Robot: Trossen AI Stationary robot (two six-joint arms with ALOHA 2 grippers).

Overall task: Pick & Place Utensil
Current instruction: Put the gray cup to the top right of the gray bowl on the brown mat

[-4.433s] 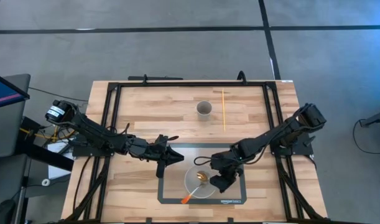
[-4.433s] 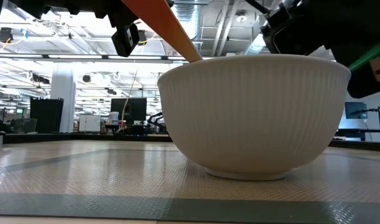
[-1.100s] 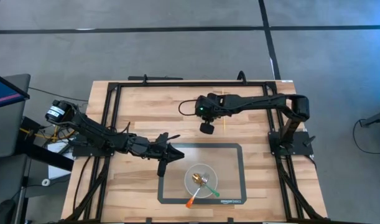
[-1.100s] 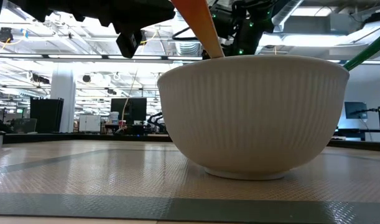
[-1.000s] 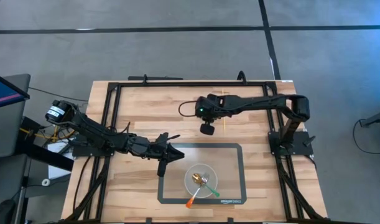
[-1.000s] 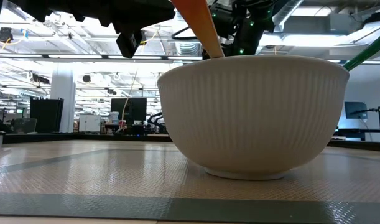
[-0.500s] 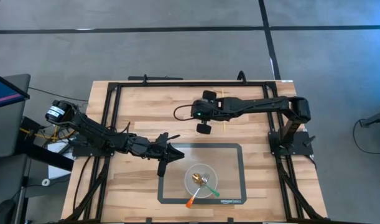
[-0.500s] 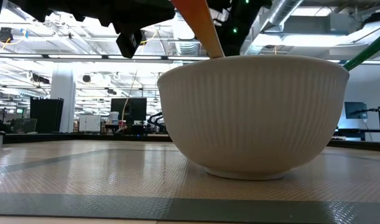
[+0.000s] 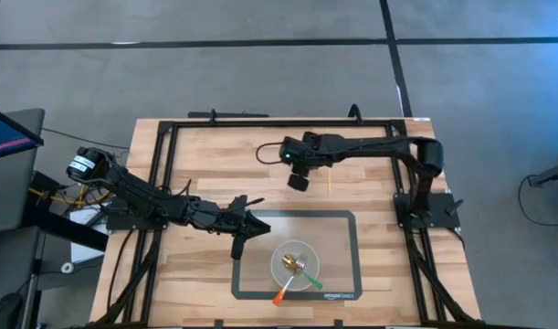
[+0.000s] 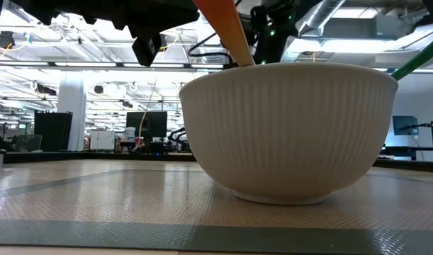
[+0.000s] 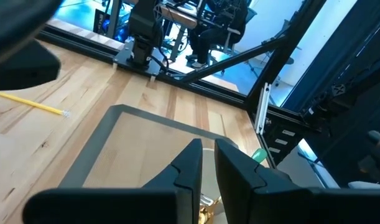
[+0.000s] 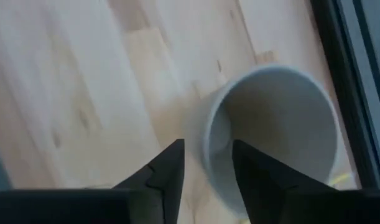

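A white ribbed bowl [image 9: 295, 265] [image 10: 287, 127] stands on the grey mat [image 9: 338, 228]. It holds an orange-handled spoon [image 9: 279, 294] [image 10: 227, 32] and a green-handled fork [image 9: 312, 281] [image 10: 422, 60], whose handles lean on its rim. My right gripper [image 9: 298, 175] [image 12: 205, 165] is open over a white cup [image 12: 270, 130] that stands on the wood at the far middle. The gripper hides the cup in the high view. My left gripper [image 9: 260, 228] [image 11: 208, 163] is shut and empty, left of the bowl. My right gripper comes at the cup from above, slanting. One finger [image 12: 171, 168] stands outside the cup's wall and the other [image 12: 252, 168] over its hollow, with the rim [image 12: 207, 146] between them. I cannot tell whether either finger touches it.
A thin yellow stick [image 9: 329, 185] [image 11: 28, 102] lies on the wood just right of the cup. A black frame [image 9: 169, 137] runs around the tabletop. Bare wood lies left of the cup and on both sides of the mat.
My right gripper has gone from the bowl toward the table's far edge and has turned at the wrist, coming over the cup's place. The bowl, spoon and fork have kept still.
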